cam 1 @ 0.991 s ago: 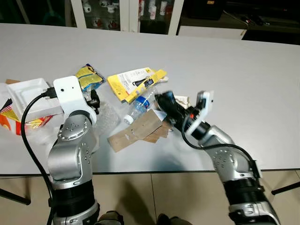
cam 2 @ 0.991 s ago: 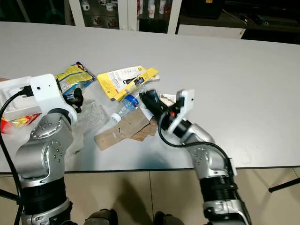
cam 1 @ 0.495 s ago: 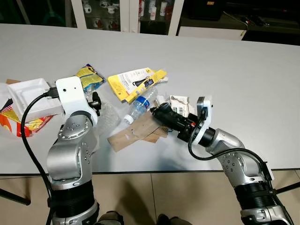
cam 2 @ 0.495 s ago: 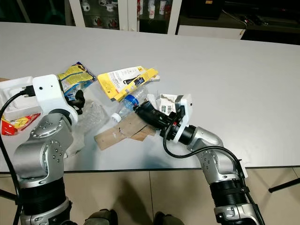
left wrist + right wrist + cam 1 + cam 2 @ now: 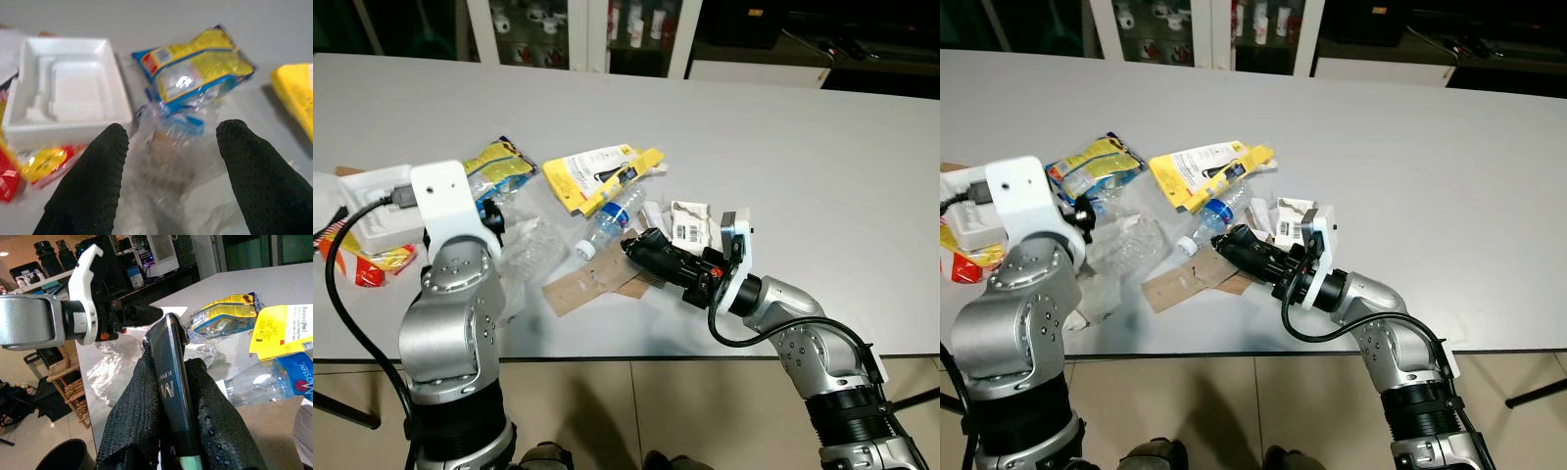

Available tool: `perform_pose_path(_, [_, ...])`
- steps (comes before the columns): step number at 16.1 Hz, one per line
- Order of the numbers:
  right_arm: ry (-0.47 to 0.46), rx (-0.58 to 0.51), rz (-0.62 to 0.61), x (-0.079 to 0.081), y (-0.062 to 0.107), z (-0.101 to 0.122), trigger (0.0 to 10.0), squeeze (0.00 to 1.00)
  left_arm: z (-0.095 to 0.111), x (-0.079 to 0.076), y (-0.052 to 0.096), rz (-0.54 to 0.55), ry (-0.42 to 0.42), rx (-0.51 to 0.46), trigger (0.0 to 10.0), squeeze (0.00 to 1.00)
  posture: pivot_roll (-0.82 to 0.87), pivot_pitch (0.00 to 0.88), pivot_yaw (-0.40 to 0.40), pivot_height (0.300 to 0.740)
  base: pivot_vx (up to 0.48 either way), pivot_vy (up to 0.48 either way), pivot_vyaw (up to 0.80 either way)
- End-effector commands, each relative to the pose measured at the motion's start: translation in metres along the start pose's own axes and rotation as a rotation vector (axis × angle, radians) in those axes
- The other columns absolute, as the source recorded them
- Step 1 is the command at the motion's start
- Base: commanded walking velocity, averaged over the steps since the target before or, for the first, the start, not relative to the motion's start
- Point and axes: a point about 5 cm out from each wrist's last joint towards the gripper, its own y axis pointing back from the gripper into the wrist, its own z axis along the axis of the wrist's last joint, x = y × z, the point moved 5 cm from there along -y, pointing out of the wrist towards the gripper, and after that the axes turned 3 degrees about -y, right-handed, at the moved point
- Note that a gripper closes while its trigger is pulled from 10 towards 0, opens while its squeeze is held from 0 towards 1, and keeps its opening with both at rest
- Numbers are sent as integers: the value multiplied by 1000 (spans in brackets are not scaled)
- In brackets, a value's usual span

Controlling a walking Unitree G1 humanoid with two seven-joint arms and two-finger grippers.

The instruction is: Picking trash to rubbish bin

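Observation:
Trash lies in a heap on the white table (image 5: 803, 147). My right gripper (image 5: 641, 247) is shut on a flat black wrapper (image 5: 171, 362) with white letters and hovers low over a brown cardboard piece (image 5: 582, 284). A clear water bottle (image 5: 612, 217) with a blue label lies just beyond it. My left gripper (image 5: 171, 134) is open above crumpled clear plastic (image 5: 530, 245), with nothing between its fingers (image 5: 98, 166). A yellow and blue snack bag (image 5: 195, 73) lies right behind that plastic.
A white foam tray (image 5: 377, 196) and a red wrapper (image 5: 372, 266) sit at the far left. A yellow card package (image 5: 597, 171) and a crumpled barcode label (image 5: 690, 223) lie mid-heap. The table's near edge runs below both arms. A dark round container (image 5: 68, 455) stands on the floor.
My right gripper has swung to the left with the black wrapper, staying at about the same height over the cardboard. The left arm has shifted slightly left.

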Motion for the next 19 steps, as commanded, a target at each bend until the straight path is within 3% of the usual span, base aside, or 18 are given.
perform_pose_path(1, [10, 4, 25, 4, 0, 3, 10000, 0, -7, 1, 1, 9, 3, 31, 10000, 0, 72, 68, -51, 740, 0, 0, 0])
perform_pose_path(6, [8, -1, 34, 6, -1, 4, 10000, 0, -15, -29, -7, -148, 127, 28, 10000, 0, 64, 79, -60, 740, 0, 0, 0])
perform_pose_path(8, [5, -2, 38, 8, -2, 3, 10000, 0, -12, -33, -13, -157, 118, -6, 10000, 0, 61, 80, -61, 740, 0, 0, 0])
perform_pose_path(12, [-5, -4, 36, 9, -1, 2, 10000, 0, -12, -23, -18, -89, 100, -14, 10000, 0, 55, 90, -63, 740, 0, 0, 0])
perform_pose_path(15, [-9, -5, 36, 9, -1, 2, 10000, 0, -1, -15, -12, -54, 104, -28, 10000, 0, 63, 94, -63, 740, 0, 0, 0])
perform_pose_path(19, [-13, -7, 41, 9, -3, 2, 10000, 0, -7, -19, -8, -80, 97, -7, 10000, 0, 66, 94, -62, 740, 0, 0, 0])
